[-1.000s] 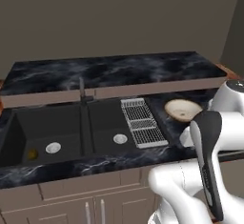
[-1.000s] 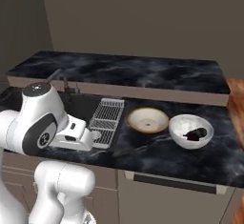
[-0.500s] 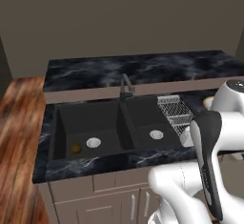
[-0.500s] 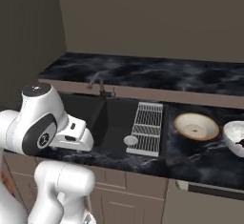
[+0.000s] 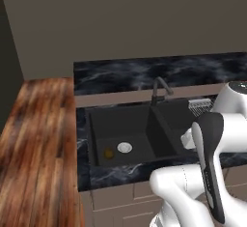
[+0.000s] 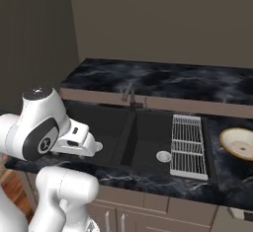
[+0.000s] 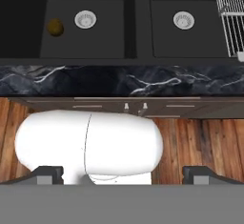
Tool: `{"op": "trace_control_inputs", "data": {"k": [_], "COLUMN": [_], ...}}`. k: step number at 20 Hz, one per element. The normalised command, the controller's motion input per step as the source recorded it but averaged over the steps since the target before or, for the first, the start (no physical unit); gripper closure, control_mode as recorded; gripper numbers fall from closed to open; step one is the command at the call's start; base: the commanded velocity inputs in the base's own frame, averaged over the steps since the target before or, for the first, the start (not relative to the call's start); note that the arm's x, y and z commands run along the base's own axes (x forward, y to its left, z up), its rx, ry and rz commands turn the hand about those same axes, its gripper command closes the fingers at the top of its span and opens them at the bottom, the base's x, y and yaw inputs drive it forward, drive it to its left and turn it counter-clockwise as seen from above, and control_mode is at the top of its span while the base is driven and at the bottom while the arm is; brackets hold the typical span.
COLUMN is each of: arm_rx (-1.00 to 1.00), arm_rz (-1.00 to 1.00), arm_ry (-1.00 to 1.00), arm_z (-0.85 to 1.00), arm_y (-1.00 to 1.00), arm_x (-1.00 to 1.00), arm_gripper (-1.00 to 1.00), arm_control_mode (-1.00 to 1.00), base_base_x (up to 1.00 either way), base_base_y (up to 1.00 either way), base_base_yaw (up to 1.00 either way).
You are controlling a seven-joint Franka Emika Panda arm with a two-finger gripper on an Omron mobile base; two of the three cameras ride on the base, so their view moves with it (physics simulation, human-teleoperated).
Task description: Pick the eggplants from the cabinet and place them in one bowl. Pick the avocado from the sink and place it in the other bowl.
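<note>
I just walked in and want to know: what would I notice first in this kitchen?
First, the big black double sink sunk into the dark marbled counter. Then a small yellowish avocado lying alone in its left basin, beside the round drain. A white wire rack lies along the sink's right side, with a tan bowl beyond it.

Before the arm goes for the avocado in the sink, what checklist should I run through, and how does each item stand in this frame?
1. Avocado located: ok, it lies on the floor of the left basin, beside the drain.
2. Path to it free: ok, nothing else lies in that basin; the faucet stands at the back, by the divider.
3. Gripper ready: ok, fingers spread wide, nothing between them.
4. Gripper over the avocado: not ok, it hangs over the floor in front of the cabinets, short of the sink.
5. Receiving bowl free: cannot tell, one tan bowl looks empty, but it is cut off at the frame edge.
</note>
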Motion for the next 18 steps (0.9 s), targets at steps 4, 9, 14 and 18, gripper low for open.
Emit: {"op": "trace_control_inputs", "data": {"k": [4,9,14,18], "arm_rx": [0.00,0.00,0.00,0.00], "arm_rz": [0.00,0.00,0.00,0.00], "arm_ry": [0.00,0.00,0.00,0.00], "arm_z": [0.00,0.00,0.00,0.00], "arm_y": [0.00,0.00,0.00,0.00], "arm_x": [0.00,0.00,0.00,0.00], "arm_gripper": [-1.00,-1.00,-1.00,-1.00], "arm_control_mode": [1.00,1.00,1.00,1.00], "base_base_x": [0.38,0.34,0.25,0.25], "base_base_y": [0.57,0.47,0.52,0.62], "base_base_yaw": [0.01,0.03,0.05,0.05]}}
